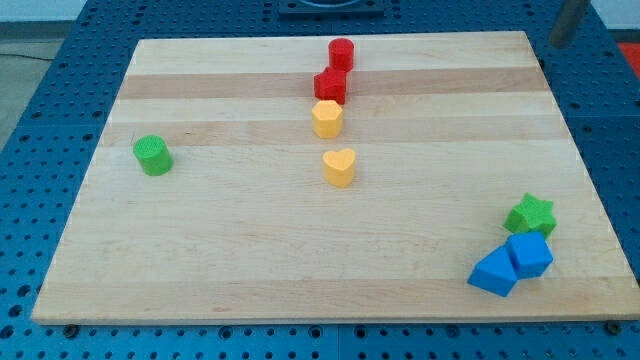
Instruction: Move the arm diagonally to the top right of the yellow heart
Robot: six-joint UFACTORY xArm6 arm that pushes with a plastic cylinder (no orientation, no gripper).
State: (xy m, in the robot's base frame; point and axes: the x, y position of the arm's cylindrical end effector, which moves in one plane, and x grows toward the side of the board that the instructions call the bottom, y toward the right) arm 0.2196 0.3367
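Note:
The yellow heart (339, 167) lies near the middle of the wooden board (220, 250). A yellow hexagon-like block (327, 118) sits just above it. A red star-like block (330, 85) and a red cylinder (341, 53) stand higher in the same column. My rod enters at the view's top right corner, and my tip (554, 44) is just past the board's top right corner. It is far up and to the right of the yellow heart and touches no block.
A green cylinder (153, 155) stands near the board's left edge. A green star (530, 214) and two blue blocks (529, 254) (493, 273) cluster at the bottom right. A blue perforated table surrounds the board.

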